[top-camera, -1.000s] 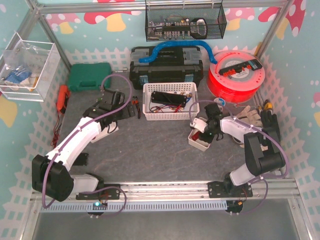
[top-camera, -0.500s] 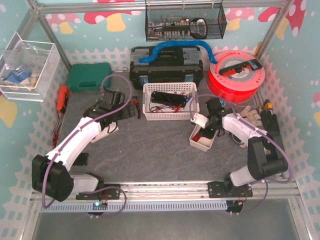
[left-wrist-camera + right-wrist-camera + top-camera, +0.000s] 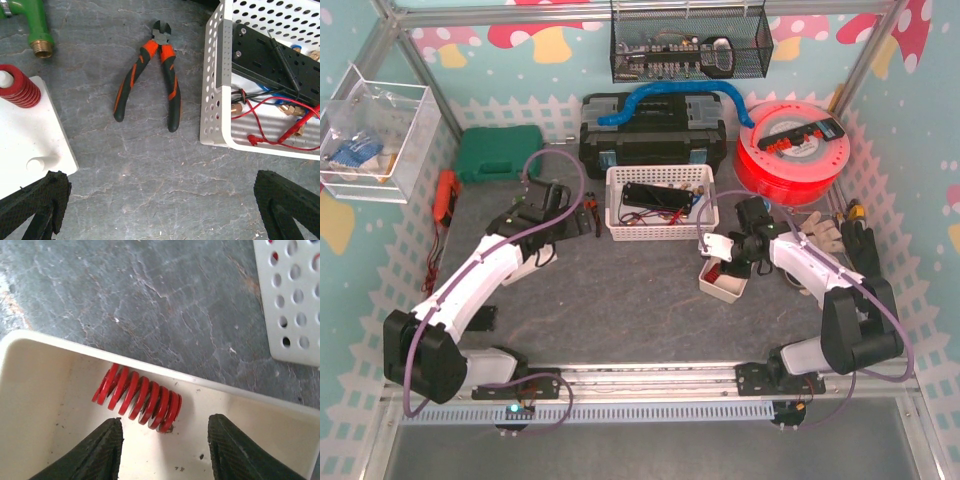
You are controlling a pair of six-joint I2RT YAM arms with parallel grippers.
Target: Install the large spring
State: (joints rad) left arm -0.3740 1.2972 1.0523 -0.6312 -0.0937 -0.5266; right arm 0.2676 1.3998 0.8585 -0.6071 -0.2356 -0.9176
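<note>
The large spring [image 3: 137,398], red and tightly coiled, lies on its side in the white bin [image 3: 50,370], tucked along the far wall and touching it at 1 end. The right gripper [image 3: 164,435] hangs just above the bin floor with its 2 fingers partly open and nothing between them. The spring sits ahead of the fingertips and a little toward the left finger, not centred.

The step in hand looks like the pick-up. As the jaws stand, closing would press roughly along the coil's length, which would probably squash it and let it spring out. A steadier hold would come from turning the wrist so the pads close across the coils near the middle. The wall leaves little room for a finger behind the spring, so drawing it toward the open floor first may help.

In the overhead view the bin sits on the table [image 3: 620,310], near the white basket [image 3: 658,232].

The left gripper [image 3: 160,185] is wide apart and empty, hovering over the stone-grey surface. Beside its left finger is a white base plate [image 3: 25,140] with a smaller red spring [image 3: 17,92] on 1 post and a bare peg [image 3: 36,164], likely the seat. Orange-handled pliers [image 3: 150,75] lie nearby.
</note>
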